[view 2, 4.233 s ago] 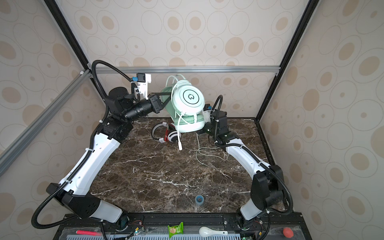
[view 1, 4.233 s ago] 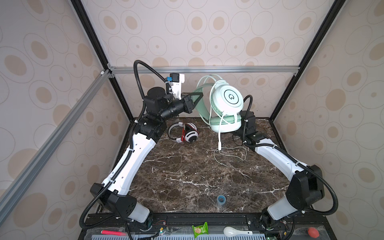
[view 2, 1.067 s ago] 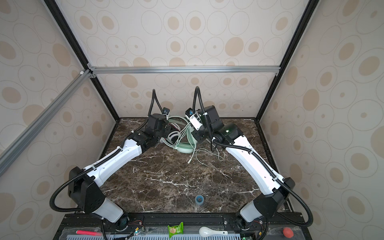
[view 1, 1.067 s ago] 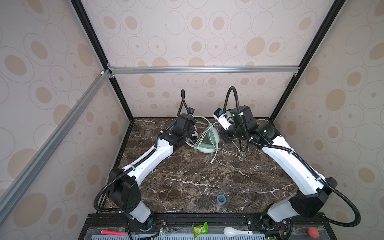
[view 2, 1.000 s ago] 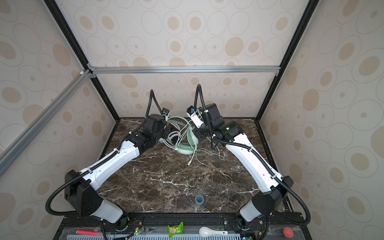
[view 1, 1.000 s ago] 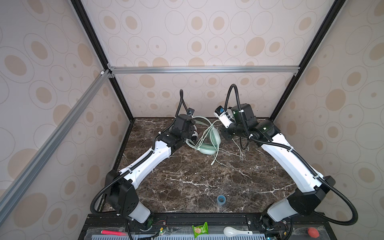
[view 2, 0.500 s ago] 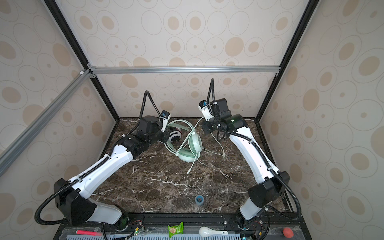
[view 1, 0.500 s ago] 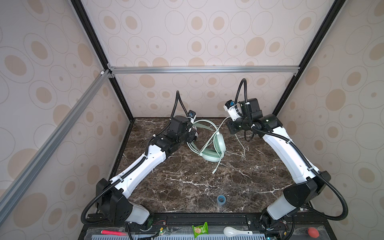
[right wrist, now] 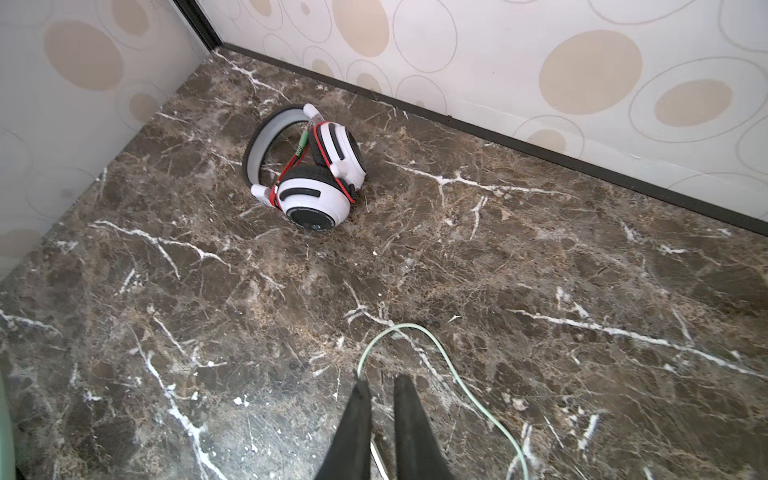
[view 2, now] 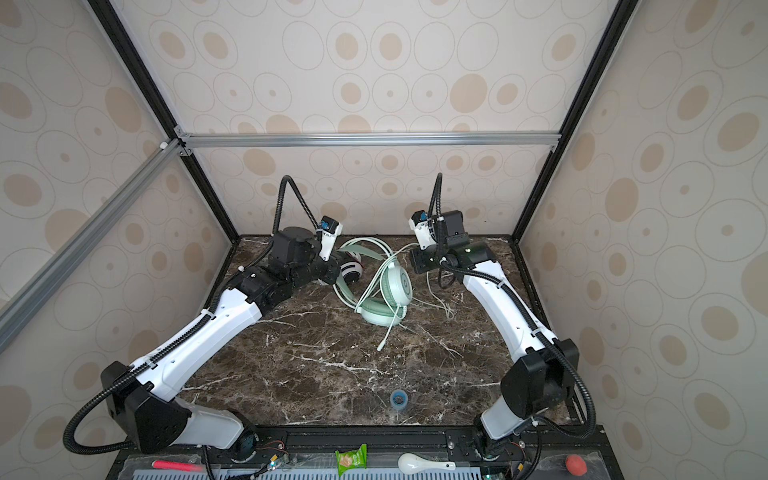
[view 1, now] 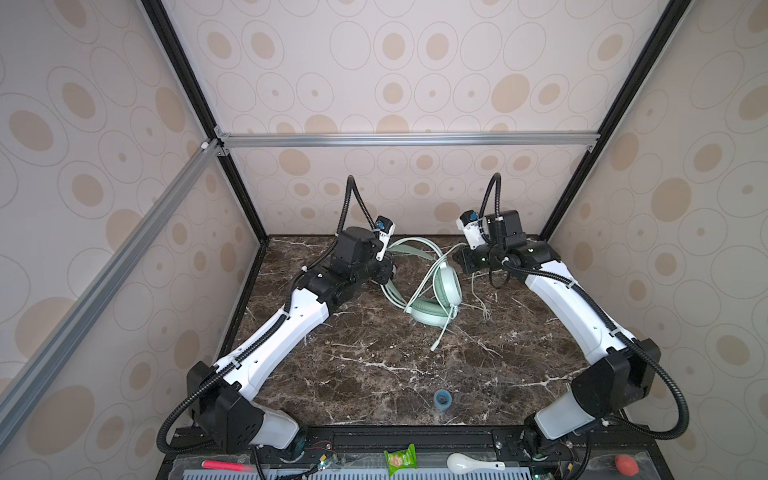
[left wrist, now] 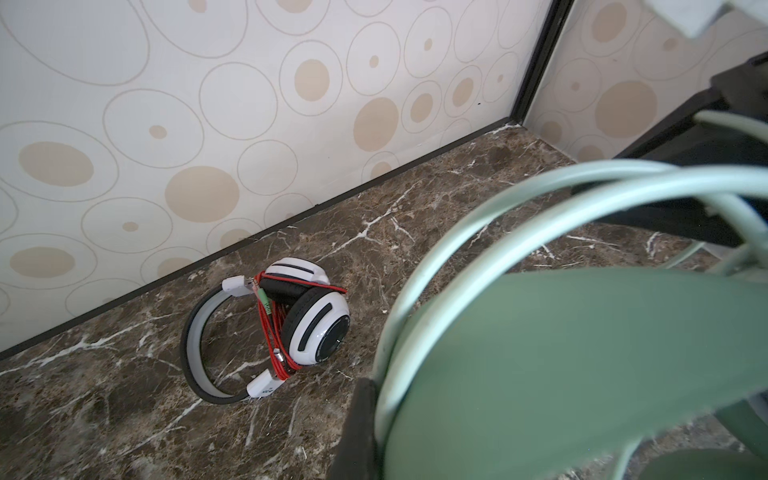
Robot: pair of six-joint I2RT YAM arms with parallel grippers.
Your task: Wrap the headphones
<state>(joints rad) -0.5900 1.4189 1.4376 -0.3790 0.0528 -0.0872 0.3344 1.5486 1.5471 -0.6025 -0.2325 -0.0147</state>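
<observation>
The mint green headphones [view 1: 446,286] [view 2: 395,286] hang above the marble table near the back, and their matching cord [view 1: 444,328] trails toward the front. My left gripper [view 1: 386,272] [view 2: 332,270] is shut on their headband [left wrist: 561,374]; only one black finger [left wrist: 358,419] shows against it. My right gripper [right wrist: 380,380] [view 1: 460,265] hovers just right of them with its jaws slightly open, and the thin mint cord [right wrist: 436,353] loops up to one fingertip. The white headphones [left wrist: 316,328] [right wrist: 316,195] [view 2: 352,270], wound in red cord, rest by the back wall.
A small blue ring [view 1: 441,399] [view 2: 399,399] sits near the table's front edge. On the front rail lie a green packet [view 1: 400,459], a white spoon [view 1: 461,461], a red pen [view 1: 224,464] and a red ball [view 1: 626,464]. Walls close in the back and sides.
The mint green headphones, held high seconds ago, now hang lower above the table. Over the last second both arms drew apart, and the right jaws parted slightly.
</observation>
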